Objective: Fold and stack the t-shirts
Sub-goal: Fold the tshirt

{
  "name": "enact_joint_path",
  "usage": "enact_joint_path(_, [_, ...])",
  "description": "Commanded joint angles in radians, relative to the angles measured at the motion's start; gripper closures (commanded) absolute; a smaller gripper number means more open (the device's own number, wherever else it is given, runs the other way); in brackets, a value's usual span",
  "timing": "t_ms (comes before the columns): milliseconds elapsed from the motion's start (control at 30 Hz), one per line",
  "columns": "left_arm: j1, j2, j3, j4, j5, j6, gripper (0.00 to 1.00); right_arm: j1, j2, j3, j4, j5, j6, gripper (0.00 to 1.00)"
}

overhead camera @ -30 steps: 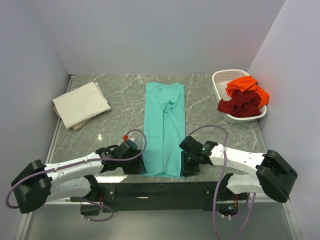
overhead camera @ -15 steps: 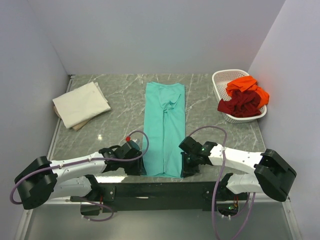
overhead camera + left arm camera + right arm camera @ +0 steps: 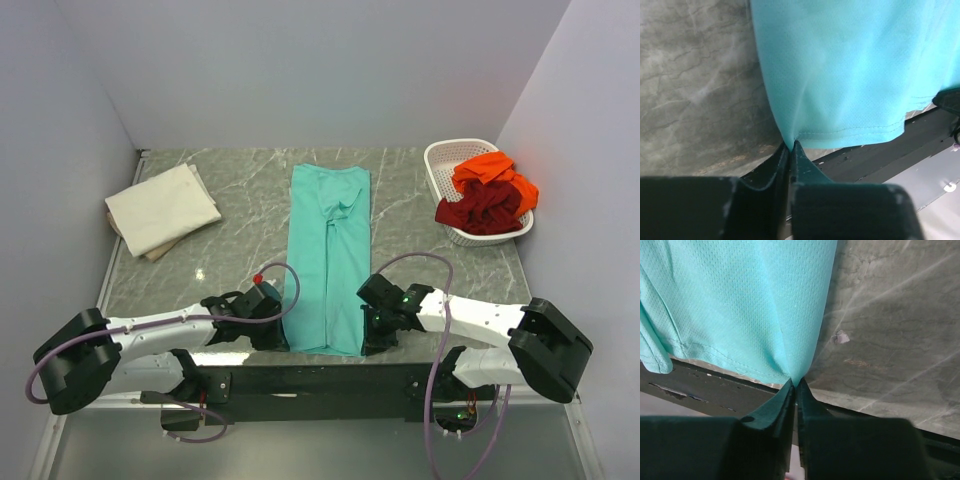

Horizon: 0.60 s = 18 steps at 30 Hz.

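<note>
My left claw (image 3: 790, 146) is pressed together on the near left corner of the teal t-shirt (image 3: 850, 65), with the hem pinched between its two fingers. My right claw (image 3: 795, 382) grips the near right corner in the same manner, and the cloth rises a little into a small peak at each pinch. The teal t-shirt lies flat as a long narrow strip in the middle of the marble table (image 3: 240, 230). It runs from the near edge toward the far wall, and its near hem is right at the table's near edge. In the upper half of the strip I see a small wrinkle. Both arms reach low over the table, one at each side of the strip. Well apart, at the far left, a cream t-shirt (image 3: 162, 208) lies folded. At the far right stands a white basket (image 3: 440, 155), and inside it an orange t-shirt (image 3: 490, 170) and a dark red t-shirt (image 3: 480, 212) are crumpled together, the orange one on top.
</note>
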Motion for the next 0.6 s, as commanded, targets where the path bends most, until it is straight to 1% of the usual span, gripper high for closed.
enact_joint_path(0, [-0.006, 0.022, 0.02, -0.006, -0.028, 0.011, 0.97, 0.01, -0.005, -0.003, -0.016, 0.021, 0.007, 0.94])
enact_joint_path(33, [-0.006, 0.024, 0.027, -0.01, -0.034, 0.018, 0.99, 0.009, -0.008, 0.001, -0.024, 0.024, 0.005, 0.97])
enact_joint_path(67, [-0.006, 0.024, 0.034, -0.016, -0.04, 0.019, 0.99, 0.009, -0.013, 0.011, -0.041, 0.03, 0.007, 1.0])
enact_joint_path(267, [-0.008, -0.02, 0.114, -0.11, -0.115, 0.031, 1.0, 0.009, -0.068, 0.092, -0.151, 0.084, 0.013, 1.0])
enact_joint_path(333, [-0.006, -0.042, 0.152, -0.151, -0.114, 0.03, 1.0, 0.01, -0.082, 0.121, -0.182, 0.112, 0.012, 1.0])
enact_joint_path(367, [-0.006, -0.047, 0.165, -0.161, -0.155, 0.033, 1.0, 0.008, -0.085, 0.155, -0.21, 0.124, 0.009, 1.0])
enact_joint_path(433, [-0.005, -0.057, 0.197, -0.168, -0.164, 0.039, 1.0, 0.006, -0.077, 0.188, -0.23, 0.147, 0.002, 1.0])
enact_joint_path(567, [-0.006, -0.03, 0.26, -0.194, -0.195, 0.064, 1.0, -0.001, -0.04, 0.297, -0.276, 0.202, -0.019, 1.0])
